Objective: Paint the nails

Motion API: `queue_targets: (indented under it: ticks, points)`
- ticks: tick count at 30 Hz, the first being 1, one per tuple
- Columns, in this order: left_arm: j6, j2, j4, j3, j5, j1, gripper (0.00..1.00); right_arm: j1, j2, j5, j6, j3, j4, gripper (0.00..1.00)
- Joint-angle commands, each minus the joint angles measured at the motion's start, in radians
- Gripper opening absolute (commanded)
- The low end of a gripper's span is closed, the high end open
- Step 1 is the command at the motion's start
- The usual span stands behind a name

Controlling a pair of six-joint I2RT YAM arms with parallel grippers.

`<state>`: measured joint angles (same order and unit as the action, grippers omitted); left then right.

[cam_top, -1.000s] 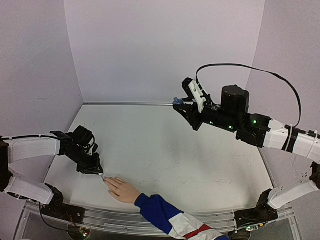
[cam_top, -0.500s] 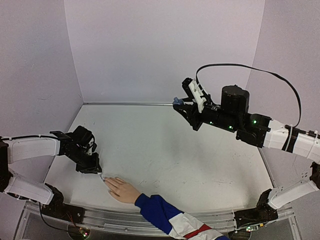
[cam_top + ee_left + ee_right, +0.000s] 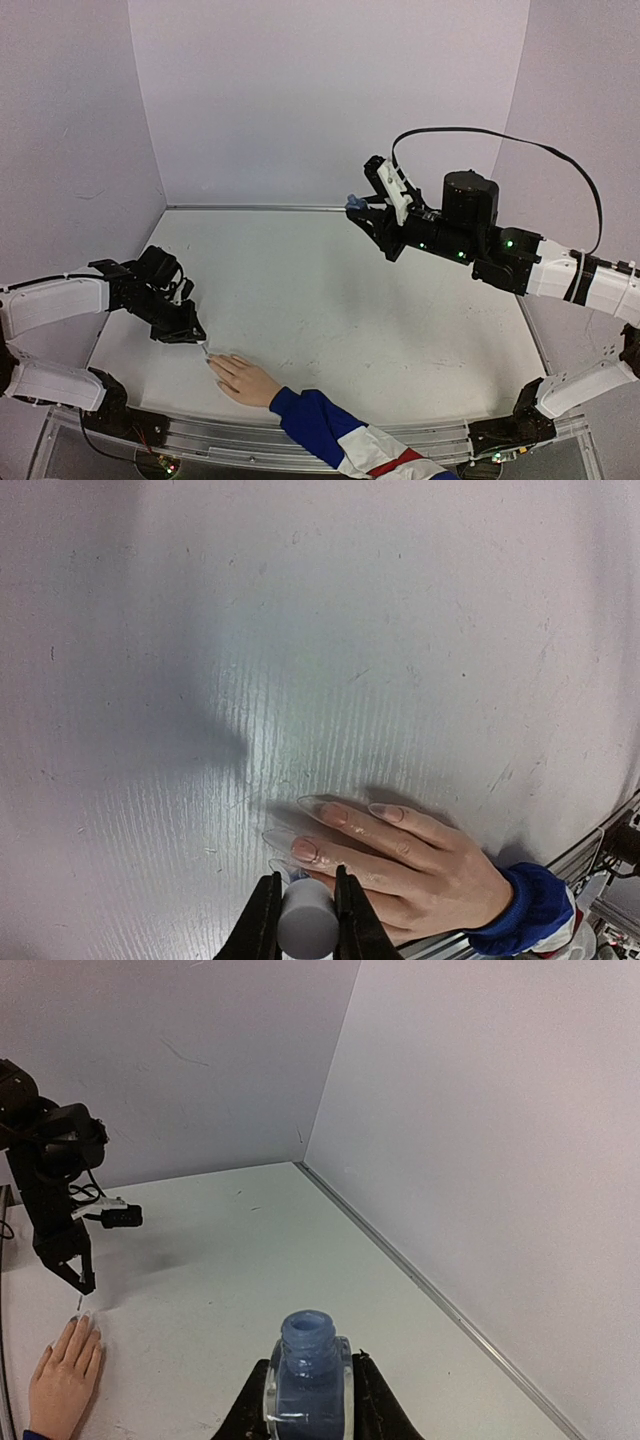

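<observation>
A pale hand [image 3: 246,380] in a blue, white and red sleeve [image 3: 345,440] lies flat on the white table near the front edge. Its long nails [image 3: 303,850] point left. My left gripper [image 3: 192,333] is shut on a grey-white brush cap [image 3: 307,930], held just above the lowest fingertip; the brush tip is hidden behind the cap. My right gripper [image 3: 356,206] hangs high over the back of the table, shut on a small open blue bottle [image 3: 307,1370], which stands upright between the fingers.
Lilac walls close the table at the back and both sides. A metal rail [image 3: 250,438] runs along the front edge. A black cable [image 3: 500,138] loops above the right arm. In the right wrist view, the left arm [image 3: 55,1200] stands over the hand [image 3: 65,1375].
The left arm has shifted slightly to the left, with the cap still by the fingertips. The right arm and the hand have not moved.
</observation>
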<state>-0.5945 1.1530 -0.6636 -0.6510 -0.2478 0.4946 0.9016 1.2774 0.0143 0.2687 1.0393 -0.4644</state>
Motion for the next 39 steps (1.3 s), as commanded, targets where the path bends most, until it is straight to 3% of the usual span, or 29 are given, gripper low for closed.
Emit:
queue_targets:
  ticks: [1, 39]
  points:
    - [0.026, 0.014, -0.01, -0.039, -0.028, -0.005, 0.0, -0.006, -0.016, 0.006, 0.001, 0.008, -0.075, 0.0]
    - [0.041, 0.11, 0.037, -0.03, -0.038, -0.005, 0.0, -0.006, -0.013, 0.001, 0.003, 0.007, -0.074, 0.0]
